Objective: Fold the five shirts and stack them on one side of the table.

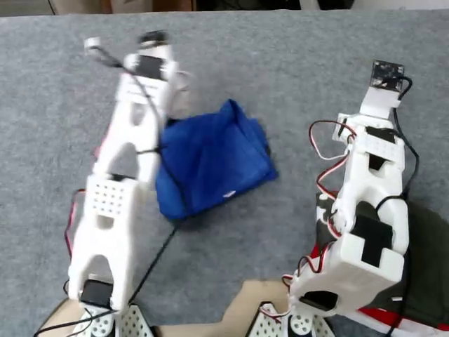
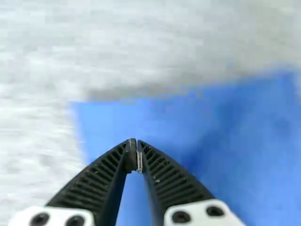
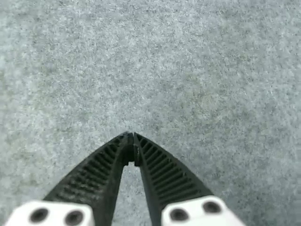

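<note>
One folded shirt (image 1: 210, 165) lies left of the middle of the tabletop (image 1: 295, 70). It looks soft and light, probably best pinched at a corner. Left gripper (image 2: 133, 155), over it, and right gripper (image 3: 130, 148) are pressed together.

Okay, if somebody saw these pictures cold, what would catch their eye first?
The bright blue shirt, a loosely folded bundle in the middle of the grey table. The left gripper is shut over the blue cloth, and the right gripper is shut over bare table. Dark green and red clothes lie at the table's near right corner.
</note>
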{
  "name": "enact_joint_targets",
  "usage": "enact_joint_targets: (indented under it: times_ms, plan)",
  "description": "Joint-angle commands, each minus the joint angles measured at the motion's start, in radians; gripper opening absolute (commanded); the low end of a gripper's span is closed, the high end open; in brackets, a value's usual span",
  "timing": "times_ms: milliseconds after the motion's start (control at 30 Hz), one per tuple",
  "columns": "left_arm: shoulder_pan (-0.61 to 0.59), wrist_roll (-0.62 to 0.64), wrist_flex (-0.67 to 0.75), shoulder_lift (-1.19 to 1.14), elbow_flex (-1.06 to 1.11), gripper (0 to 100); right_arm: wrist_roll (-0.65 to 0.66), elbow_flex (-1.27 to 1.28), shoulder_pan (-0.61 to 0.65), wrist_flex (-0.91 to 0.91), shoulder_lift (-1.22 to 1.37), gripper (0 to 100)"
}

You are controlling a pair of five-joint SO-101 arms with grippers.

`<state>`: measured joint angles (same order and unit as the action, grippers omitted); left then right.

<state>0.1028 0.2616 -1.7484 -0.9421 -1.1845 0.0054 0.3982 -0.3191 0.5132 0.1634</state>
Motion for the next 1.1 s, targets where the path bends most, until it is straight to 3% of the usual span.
enact_joint_targets:
  times_ms: [0, 200, 333, 467, 667, 1067]
  plan:
    - [-0.091, 0.0, -0.008, -0.036, -0.005, 2, 0.114, -0.114, 0.099, 0.137, -0.082, 0.5]
    - [-0.129, 0.005, -0.008, -0.114, -0.005, 2, 0.293, -0.389, 0.381, 0.422, -0.119, 0.5]
    - [-0.129, 0.008, 0.002, -0.134, -0.005, 2, 0.338, -0.473, 0.545, 0.442, -0.008, 0.5]
    - [-0.132, 0.008, 0.02, -0.159, -0.005, 2, 0.336, -0.578, 0.627, 0.445, 0.17, 0.5]
    - [-0.13, 0.008, 0.046, -0.208, -0.005, 2, 0.336, -0.806, 0.636, 0.509, 0.46, 0.5]
    - [-0.127, 0.008, 0.049, -0.213, -0.006, 2, 0.338, -1.458, 0.409, 0.901, 0.898, 0.5]
